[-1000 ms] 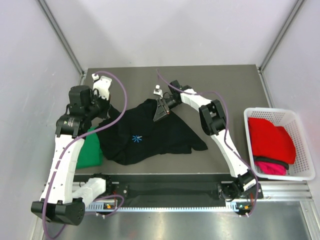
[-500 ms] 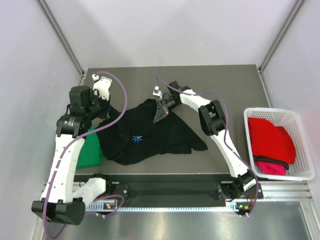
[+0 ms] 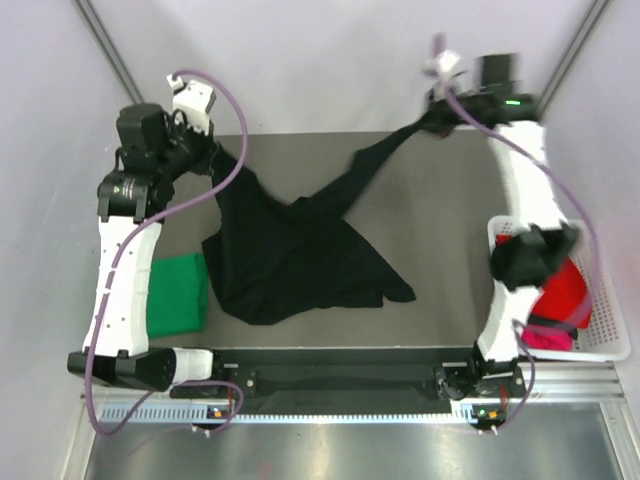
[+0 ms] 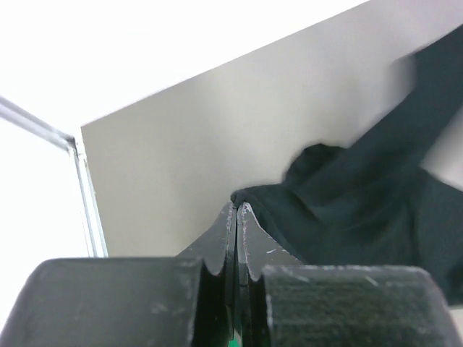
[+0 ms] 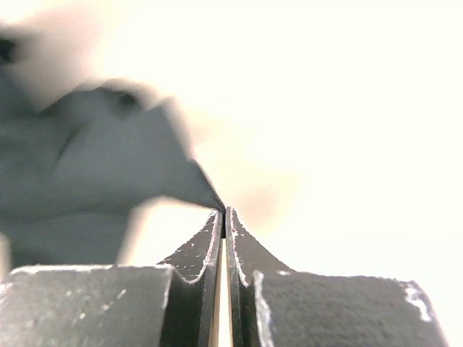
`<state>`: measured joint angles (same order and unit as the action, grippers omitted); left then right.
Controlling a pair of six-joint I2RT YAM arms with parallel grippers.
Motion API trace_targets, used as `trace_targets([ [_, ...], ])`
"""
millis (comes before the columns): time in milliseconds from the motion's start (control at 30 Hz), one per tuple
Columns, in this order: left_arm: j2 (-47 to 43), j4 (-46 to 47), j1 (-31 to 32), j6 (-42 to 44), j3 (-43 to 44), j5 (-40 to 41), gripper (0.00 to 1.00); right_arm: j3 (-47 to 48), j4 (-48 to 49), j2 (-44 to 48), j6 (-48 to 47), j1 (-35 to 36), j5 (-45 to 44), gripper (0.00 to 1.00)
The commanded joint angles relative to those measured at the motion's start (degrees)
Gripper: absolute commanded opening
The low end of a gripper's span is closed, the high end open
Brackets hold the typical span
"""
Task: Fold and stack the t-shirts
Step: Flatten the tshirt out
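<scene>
The black t-shirt [image 3: 300, 250] hangs stretched between two raised corners, its upper edge sagging in the middle and its lower half lying crumpled on the table [image 3: 450, 230]. The left gripper [image 4: 237, 210] has its fingers pressed together on a fold of the cloth at the far left, and the right gripper [image 5: 222, 213] pinches a thin corner between closed fingers, high at the far right (its wrist view is blurred, but the dark cloth runs right into the tips). A folded green t-shirt [image 3: 175, 295] sits beside the black one at the left; a red t-shirt [image 3: 565, 290] and a pink t-shirt [image 3: 550, 335] wait in the basket [image 3: 607, 300]. The step looks like spreading the shirt out before folding. Next it likely needs pulling taut and laying flat, both pinches kept firm so neither corner slips.
</scene>
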<state>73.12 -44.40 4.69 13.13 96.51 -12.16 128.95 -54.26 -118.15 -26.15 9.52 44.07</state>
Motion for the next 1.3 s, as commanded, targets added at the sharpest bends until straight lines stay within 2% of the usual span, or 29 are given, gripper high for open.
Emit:
trace_targets([
  [0,4.1,1.1,-0.2,-1.4,11.7,-2.9,0.0,1.6,2.5,16.3,-11.3,-3.6,-13.4,0.0],
  [133,7.4,0.5,-0.3,-1.6,22.0,-3.2,0.0,-3.3,10.5,30.0,-13.0,-3.7,-27.5,0.0],
  [300,6.8,1.9,-0.2,-2.3,29.7,-2.9,0.0,-4.6,14.4,38.9,-13.6,-3.9,-36.7,0.0],
  [533,-0.7,6.4,-0.2,0.8,30.9,-2.2,0.0,-8.3,21.9,53.3,-14.2,-4.1,-49.2,0.0],
  [733,-6.8,9.2,-0.2,2.2,31.1,-1.9,0.0,-7.6,24.6,61.4,-12.8,-6.7,-51.5,0.0],
  [867,-8.8,10.0,-0.2,3.8,33.3,0.2,0.0,-2.6,26.7,63.0,-13.6,-6.8,-52.2,0.0],
  [1000,-9.0,10.4,-0.2,6.7,34.9,3.8,0.0,5.4,29.6,60.2,-15.3,-6.8,-53.0,0.0],
  [1133,-8.0,11.1,-0.2,10.8,34.0,8.5,0.0,4.5,32.5,59.1,-17.4,-6.7,-52.3,0.0],
  [1267,-5.7,12.6,-0.2,17.3,28.1,15.1,0.0,-1.3,35.5,57.9,-17.4,-6.6,-52.0,0.0],
])
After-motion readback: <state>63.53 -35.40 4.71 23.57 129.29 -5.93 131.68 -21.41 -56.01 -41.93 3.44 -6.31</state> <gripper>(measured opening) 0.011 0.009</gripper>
